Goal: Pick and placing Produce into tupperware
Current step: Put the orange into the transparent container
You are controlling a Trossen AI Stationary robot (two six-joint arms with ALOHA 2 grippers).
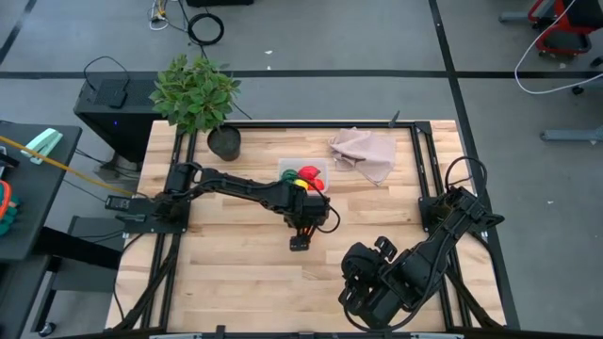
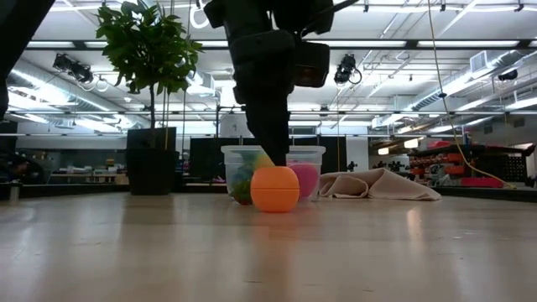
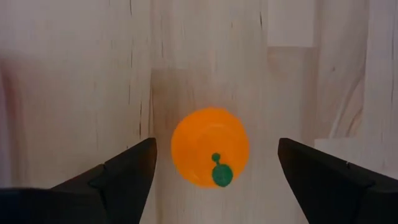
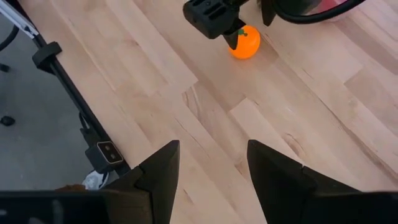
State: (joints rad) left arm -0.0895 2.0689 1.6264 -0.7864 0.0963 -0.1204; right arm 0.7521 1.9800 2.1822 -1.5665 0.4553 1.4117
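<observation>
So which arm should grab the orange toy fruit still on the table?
Left. The left gripper hangs open right over the orange fruit, fingers either side. The right gripper waits open, farther off, near the table's front edge.

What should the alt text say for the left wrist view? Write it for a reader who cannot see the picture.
A toy orange with a small green stem and leaf sits on the pale wooden table, centred between the open jaws of the left gripper, which touch nothing. The two dark fingers frame it from either side.
</observation>
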